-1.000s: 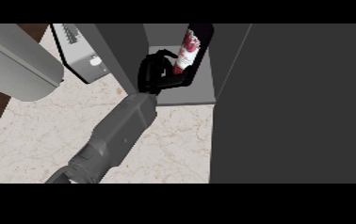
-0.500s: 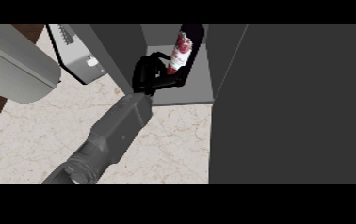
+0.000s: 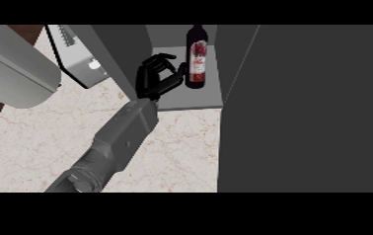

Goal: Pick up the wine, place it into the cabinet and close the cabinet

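Fingers [image 3: 166, 61] on my one visible hand [image 3: 154, 78]: loosely curled, spread, grasping nothing. The thumb tip reaches toward the wine [image 3: 196, 56] and ends just beside its lower body; I cannot tell if it touches the glass. The rest of the hand sits clear of the bottle, to its left.

From its place in the view I take this for the left hand. The grey forearm [image 3: 116, 142] runs from the lower left edge up and to the right, ending at the cabinet [image 3: 191, 100] opening.

Wine: dark bottle, red and white label, standing upright on the cabinet's grey shelf, inside the opening, around the middle front to back and a little right of centre. Neck points up toward the top of the view. Base rests on the shelf floor. No finger is wrapped round it.

Cabinet: open. A large dark grey panel [image 3: 299, 110], probably the door, fills the right side of the view, its left edge just right of the bottle.

Left of the opening a grey wall separates the shelf from a light box [image 3: 86, 63] with a small white knob. A pale rounded shape [image 3: 25, 71] sits at far left.

Surface [image 3: 182, 150]: pale marbled stone under the forearm.

No second hand shows.
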You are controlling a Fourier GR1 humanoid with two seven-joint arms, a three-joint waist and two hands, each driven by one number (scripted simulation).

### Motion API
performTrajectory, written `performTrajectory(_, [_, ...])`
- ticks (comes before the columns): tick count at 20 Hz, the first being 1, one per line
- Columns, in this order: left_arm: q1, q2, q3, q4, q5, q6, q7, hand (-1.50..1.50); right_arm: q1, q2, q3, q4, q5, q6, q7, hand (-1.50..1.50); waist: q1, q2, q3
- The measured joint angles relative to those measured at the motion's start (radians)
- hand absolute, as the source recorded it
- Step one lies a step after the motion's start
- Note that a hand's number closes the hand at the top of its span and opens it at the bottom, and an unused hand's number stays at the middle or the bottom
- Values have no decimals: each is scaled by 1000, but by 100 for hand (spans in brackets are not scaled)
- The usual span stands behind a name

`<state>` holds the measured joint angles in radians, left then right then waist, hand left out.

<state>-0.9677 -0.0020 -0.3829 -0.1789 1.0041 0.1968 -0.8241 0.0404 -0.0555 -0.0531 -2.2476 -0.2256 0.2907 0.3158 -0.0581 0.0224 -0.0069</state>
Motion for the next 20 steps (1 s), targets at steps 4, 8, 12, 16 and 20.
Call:
performTrajectory(4, [4,0,-9,-15,-21,-30,-26,-150,21,6,12,-17,13,0,-3,-150,7,3,-5])
performTrajectory(8, [19,0,-22,-53,-36,-49,-35,-150,12,-1,-4,-13,13,-3,-2,-150,18,3,-7])
performTrajectory(12, [34,0,-37,-93,-43,-37,-16,-150,23,-3,-6,-24,10,-5,8,-150,29,0,-8])
performTrajectory(16, [71,1,-67,-170,-66,-10,1,-150,42,3,6,-45,25,-9,12,-150,47,-10,-5])
performTrajectory(20, [142,14,-107,-311,-96,20,32,-150,53,7,6,-64,24,-19,29,-150,70,-24,0])
